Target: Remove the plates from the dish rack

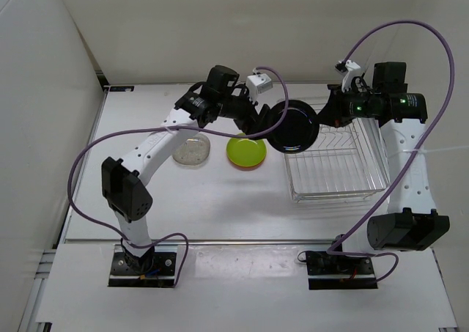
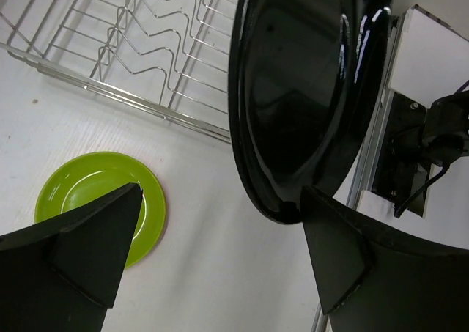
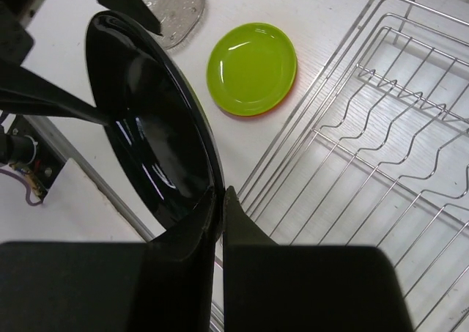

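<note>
Rack [image 1: 333, 195] looks bare; last plate in hand. Right end effector [image 3: 220, 193] pinches black plate [image 1: 293, 127] by rim, in air beside rack. Left end effector [image 2: 220, 193] wide open around plate edge. Green plate [image 1: 246, 152], clear plate [image 1: 193, 150] on bench [image 1: 220, 200]. Next, likely: left shuts on rim, then right lets go.

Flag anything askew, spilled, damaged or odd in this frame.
Nothing spilled or damaged. Only the glossy black round plastic plate stands out: it hangs tilted in the air, pinched at its rim by the right gripper, with the open left gripper at its opposite rim.
</note>
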